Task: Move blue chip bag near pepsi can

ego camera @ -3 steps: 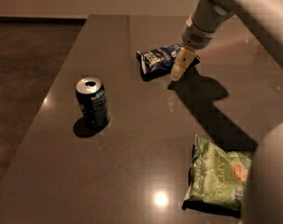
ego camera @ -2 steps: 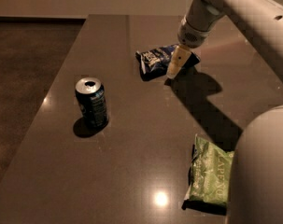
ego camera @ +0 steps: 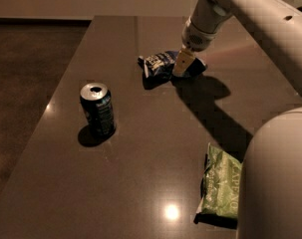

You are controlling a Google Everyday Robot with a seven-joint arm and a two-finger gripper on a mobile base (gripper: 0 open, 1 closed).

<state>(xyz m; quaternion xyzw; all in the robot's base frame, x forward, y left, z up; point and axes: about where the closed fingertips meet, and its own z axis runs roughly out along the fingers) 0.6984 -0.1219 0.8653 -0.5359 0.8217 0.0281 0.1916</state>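
The blue chip bag (ego camera: 160,65) lies crumpled on the dark table (ego camera: 140,173) at the far middle. The pepsi can (ego camera: 97,108) stands upright at the left, well apart from the bag and nearer to the camera. My gripper (ego camera: 183,63) hangs from the pale arm (ego camera: 240,9) that reaches in from the upper right. It is down on the right part of the bag and covers that part.
A light green chip bag (ego camera: 221,187) lies at the near right of the table, partly hidden by a pale rounded part of the robot (ego camera: 275,183). The table's left edge (ego camera: 51,113) drops to a brown floor.
My gripper has moved a little to the left, still over the bag's right part. The can and the green bag have not moved.
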